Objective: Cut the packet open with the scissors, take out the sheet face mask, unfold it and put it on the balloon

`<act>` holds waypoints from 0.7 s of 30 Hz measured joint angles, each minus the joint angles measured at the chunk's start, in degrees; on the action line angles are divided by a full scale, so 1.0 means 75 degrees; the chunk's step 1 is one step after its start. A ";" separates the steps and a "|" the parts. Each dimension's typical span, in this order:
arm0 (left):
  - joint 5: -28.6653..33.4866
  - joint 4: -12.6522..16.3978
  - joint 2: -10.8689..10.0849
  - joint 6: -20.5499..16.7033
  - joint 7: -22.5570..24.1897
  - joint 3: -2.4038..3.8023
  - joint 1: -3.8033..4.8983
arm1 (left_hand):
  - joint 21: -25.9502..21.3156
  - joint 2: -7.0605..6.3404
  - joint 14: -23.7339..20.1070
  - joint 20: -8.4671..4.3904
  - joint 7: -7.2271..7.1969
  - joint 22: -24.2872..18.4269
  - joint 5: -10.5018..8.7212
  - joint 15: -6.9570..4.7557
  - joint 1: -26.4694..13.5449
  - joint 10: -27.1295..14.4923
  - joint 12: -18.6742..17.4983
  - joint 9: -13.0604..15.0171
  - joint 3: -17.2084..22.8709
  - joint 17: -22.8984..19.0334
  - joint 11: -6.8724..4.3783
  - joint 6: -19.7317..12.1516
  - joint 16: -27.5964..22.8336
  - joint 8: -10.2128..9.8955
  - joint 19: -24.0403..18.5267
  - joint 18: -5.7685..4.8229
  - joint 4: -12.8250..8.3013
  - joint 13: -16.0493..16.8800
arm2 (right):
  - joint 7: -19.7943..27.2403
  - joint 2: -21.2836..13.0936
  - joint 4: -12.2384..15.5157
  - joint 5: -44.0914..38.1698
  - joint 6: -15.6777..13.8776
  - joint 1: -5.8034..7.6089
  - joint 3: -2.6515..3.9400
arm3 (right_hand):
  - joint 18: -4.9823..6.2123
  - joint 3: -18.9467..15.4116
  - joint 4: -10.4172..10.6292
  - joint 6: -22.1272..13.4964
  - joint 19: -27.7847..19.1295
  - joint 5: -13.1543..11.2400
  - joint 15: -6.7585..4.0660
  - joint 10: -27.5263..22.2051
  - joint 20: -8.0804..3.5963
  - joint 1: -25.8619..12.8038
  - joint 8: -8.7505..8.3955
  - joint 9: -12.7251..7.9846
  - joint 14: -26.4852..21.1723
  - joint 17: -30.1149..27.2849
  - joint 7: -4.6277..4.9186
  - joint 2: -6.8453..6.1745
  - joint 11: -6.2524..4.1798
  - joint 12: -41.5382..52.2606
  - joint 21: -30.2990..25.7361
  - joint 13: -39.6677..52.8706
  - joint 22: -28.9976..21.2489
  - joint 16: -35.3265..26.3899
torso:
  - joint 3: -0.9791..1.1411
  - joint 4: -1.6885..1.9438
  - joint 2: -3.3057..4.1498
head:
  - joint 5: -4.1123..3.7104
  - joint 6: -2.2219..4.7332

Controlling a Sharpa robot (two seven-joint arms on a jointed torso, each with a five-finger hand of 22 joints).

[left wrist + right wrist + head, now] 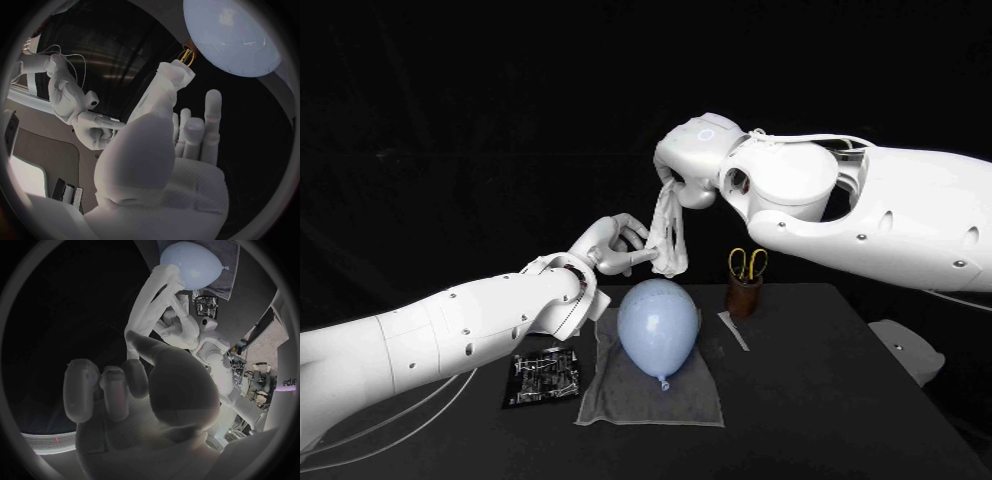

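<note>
A white sheet face mask (669, 232) is held in the air above the black table (848, 400), bunched into a long, narrow hanging strip. Its upper end is pinched by the fingers of the right hand (687, 178), and its lower part is touched by the left thumb (623, 248). How far it has been unfolded cannot be made out.

In the right wrist view the mask (150, 305) is seen stretching away from the right hand (162, 405) toward the left hand (178, 332), and the exact pinch is hidden by the palm. In the left wrist view the pale mask (165, 95) is hard to tell apart from the left hand (181, 185).

Beneath the mask a pale blue oval balloon (658, 322) is laid on a grey cloth (625, 400). A flat black packet (542, 378) is placed just beside the cloth, on the robot's left, and its cut edge cannot be seen. Yellow-handled scissors (749, 263) are stood in a brown cup (743, 298), the blades hidden inside. A thin white strip (733, 331), too small to identify, is seen between cup and cloth.
</note>
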 measured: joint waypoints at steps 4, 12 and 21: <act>0.0074 0.0058 -0.0047 -0.0141 0.0032 0.0005 0.0000 | 0.0053 0.0083 0.0000 -0.0028 0.0002 0.0014 0.0000 0.0000 -0.0083 0.0038 -0.0053 -0.0147 0.0219 -0.0027 0.0016 0.0051 0.0000 -0.0021 -0.0028 -0.0001 0.0010 -0.0121 | 0.0000 0.0006 -0.0041 0.0020 0.0025 0.0000 0.0000 | -0.0001 0.0000 0.0000 0.0001 0.0000 0.0000 0.0000 0.0000 0.0000 0.0000 0.0025 -0.0001 0.0000 0.0001 0.0002 0.0000 0.0000 0.0000 0.0000 0.0000 0.0001 -0.0016 | -0.0001 0.0001 0.0001 | 0.0018 -0.0017; 0.0240 0.0158 -0.0132 -0.0314 0.0177 0.0011 0.0000 | 0.0123 0.0048 0.0052 -0.0055 0.0003 0.0030 0.0000 -0.0004 -0.0260 0.0118 -0.0128 -0.0330 0.0485 -0.0028 -0.0011 0.0157 0.0000 -0.0062 -0.0056 -0.0010 0.0020 -0.0260 | -0.0006 0.0014 -0.0126 0.0061 0.0104 0.0000 0.0000 | -0.0001 0.0000 0.0000 0.0014 -0.0001 -0.0001 0.0000 0.0000 0.0001 0.0000 0.0028 -0.0011 0.0000 0.0005 0.0015 0.0000 0.0000 0.0000 0.0000 -0.0002 0.0004 0.0007 | -0.0004 0.0007 0.0005 | 0.0021 -0.0032; 0.0458 0.0191 -0.0106 -0.0402 0.0441 0.0015 -0.0001 | 0.0206 -0.0254 0.0052 -0.0067 0.0035 0.0030 0.0000 -0.0004 -0.0641 0.0270 -0.0623 -0.0965 0.1426 -0.0245 -0.0024 0.0577 -0.0001 -0.0416 -0.0126 -0.0023 0.0005 -0.0790 | -0.0008 0.0035 -0.0156 0.0119 0.0182 -0.0001 0.0000 | -0.0001 0.0000 -0.0001 0.0013 -0.0002 -0.0001 0.0000 0.0000 0.0002 0.0000 0.0023 -0.0014 0.0000 0.0005 0.0016 0.0000 0.0000 -0.0002 -0.0001 -0.0006 0.0006 0.0007 | -0.0004 0.0001 0.0004 | 0.0059 -0.0018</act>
